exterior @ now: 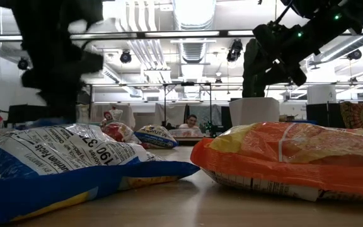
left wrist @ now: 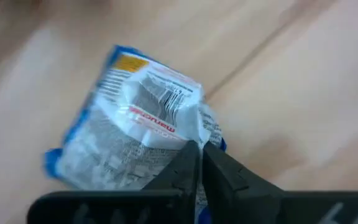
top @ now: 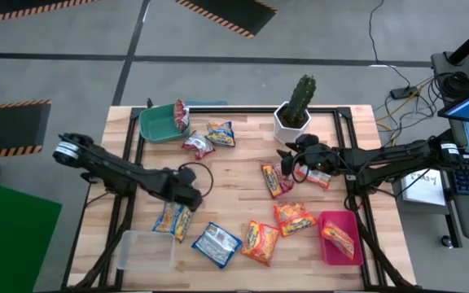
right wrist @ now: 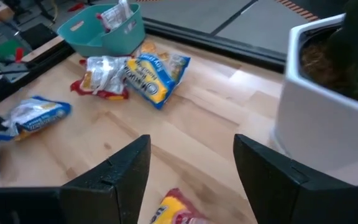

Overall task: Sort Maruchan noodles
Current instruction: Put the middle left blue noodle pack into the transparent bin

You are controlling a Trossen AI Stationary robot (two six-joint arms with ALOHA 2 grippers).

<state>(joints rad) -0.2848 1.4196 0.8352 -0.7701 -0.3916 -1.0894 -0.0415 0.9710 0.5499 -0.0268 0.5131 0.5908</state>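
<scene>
L gripper (left wrist: 199, 163) jaws pinched on blue-yellow packet (left wrist: 129, 134), mid-worktop (top: 234, 175). R gripper (right wrist: 188, 165) jaws apart, near cactus pot (right wrist: 328, 106).

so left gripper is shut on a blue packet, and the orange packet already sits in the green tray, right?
Not the green tray. The high view shows the orange packet in the pink tray; the green tray holds a red-silver packet. The left gripper is shut on the blue packet.
</scene>
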